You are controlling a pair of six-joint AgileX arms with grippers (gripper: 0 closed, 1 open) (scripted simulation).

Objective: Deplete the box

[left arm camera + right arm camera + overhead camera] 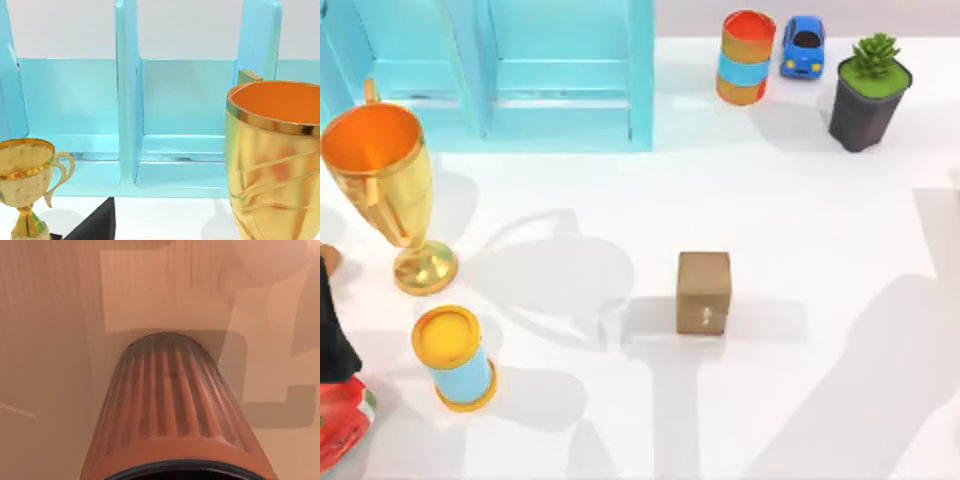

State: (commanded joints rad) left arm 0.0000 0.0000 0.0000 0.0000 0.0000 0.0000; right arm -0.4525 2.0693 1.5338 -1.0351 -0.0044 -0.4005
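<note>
Brown box (704, 291): sits closed near the middle of the white table (820, 200), well apart from everything else, with bare surface on all sides. Top view lists a turquoise shelf unit (560, 80) at the far edge, gold trophy (385, 190) and yellow-lidded can (455, 357) at left, orange can (746, 57), blue toy car (803, 46) and potted plant (868, 90) far right. Left wrist view adds a second, smaller trophy (25, 185); right wrist view adds a ribbed orange bin (172, 415) (neither tool's state can be told).
</note>
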